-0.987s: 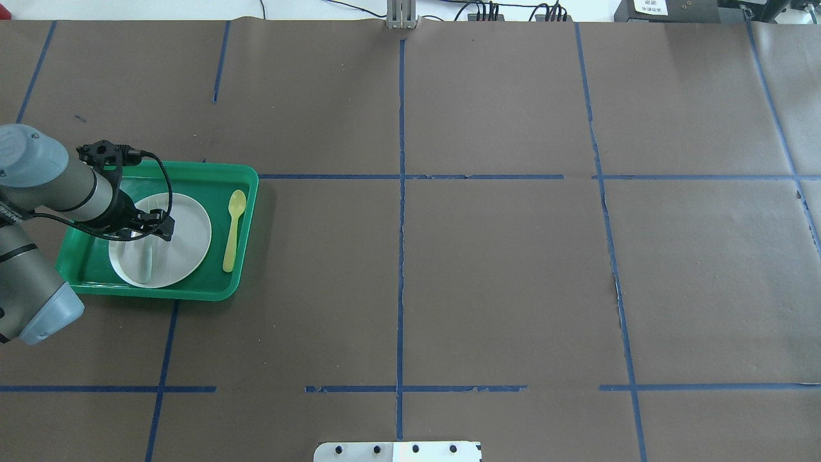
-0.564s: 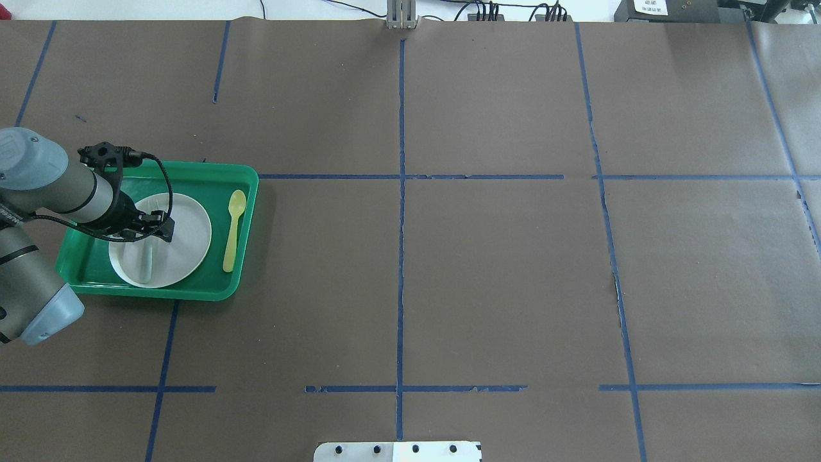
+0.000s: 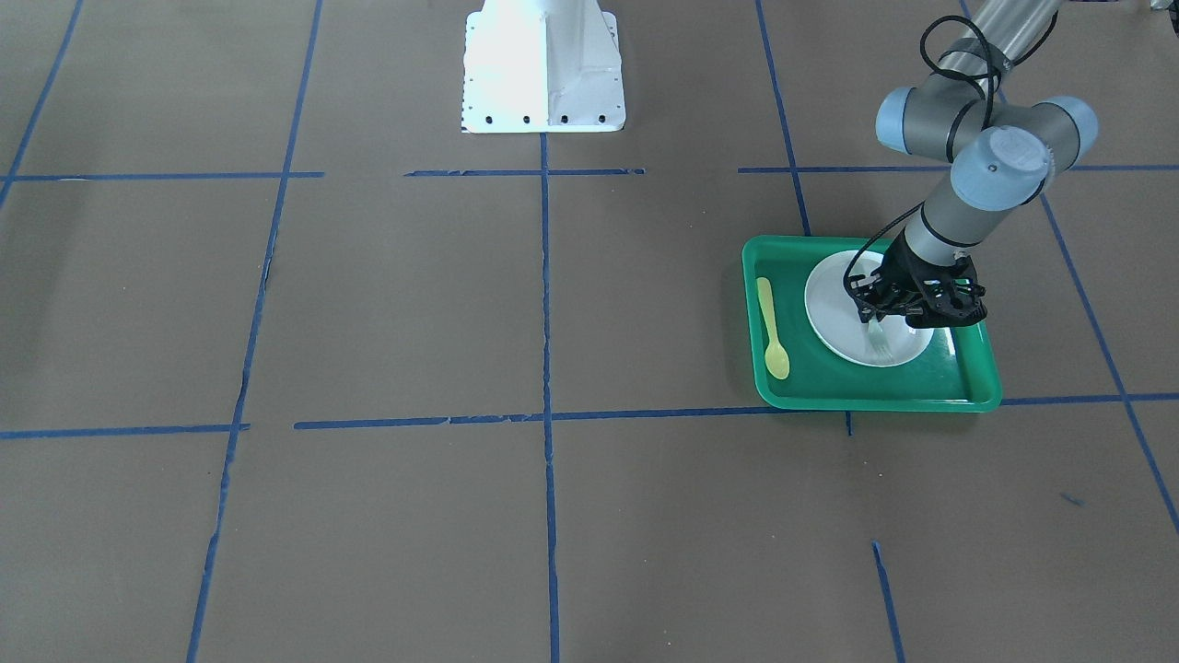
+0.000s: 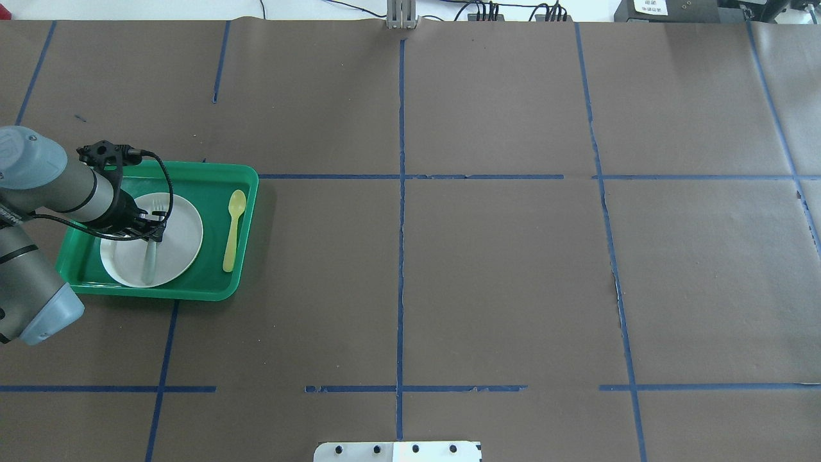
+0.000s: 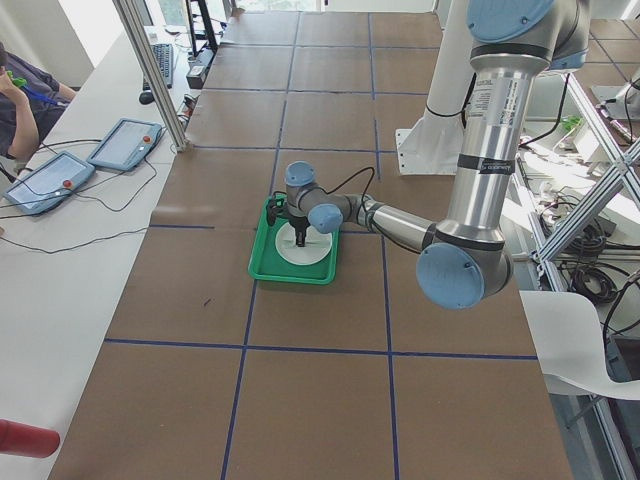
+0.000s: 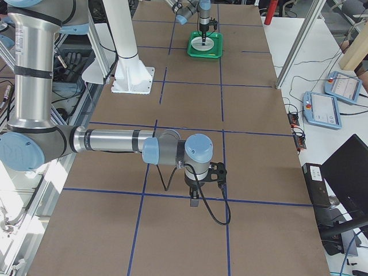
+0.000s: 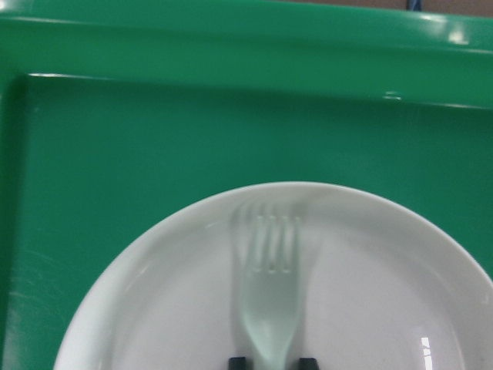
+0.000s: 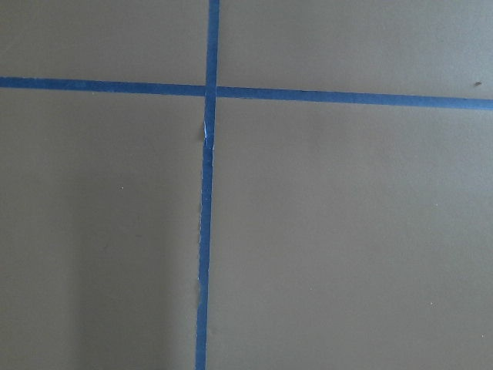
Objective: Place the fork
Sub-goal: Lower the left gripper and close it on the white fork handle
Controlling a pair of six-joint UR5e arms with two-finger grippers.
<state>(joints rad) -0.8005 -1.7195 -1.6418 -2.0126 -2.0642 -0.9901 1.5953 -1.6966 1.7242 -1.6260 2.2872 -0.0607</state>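
The pale translucent fork (image 7: 269, 308) lies flat on the white plate (image 4: 183, 237) in the green tray (image 4: 211, 282). Its tines point to the tray's far rim and its handle (image 4: 149, 260) points back toward the robot. My left gripper (image 4: 156, 234) stands upright over the plate, its two black fingertips (image 7: 239, 361) pressed against either side of the fork's neck, shut on it. In the front view the tines stick out below the gripper (image 3: 875, 320). My right gripper (image 6: 194, 201) hangs over bare table far from the tray, and I cannot tell whether it is open or shut.
A yellow spoon (image 4: 232, 231) lies in the tray to the right of the plate. The tray's raised rim (image 7: 231, 46) runs just beyond the plate. The robot's white base (image 3: 543, 64) stands at the table's middle near edge. Brown paper with blue tape lines covers the table.
The left gripper has closed on the fork, and the plate has slid a little to the left inside the tray. The spoon has not moved.
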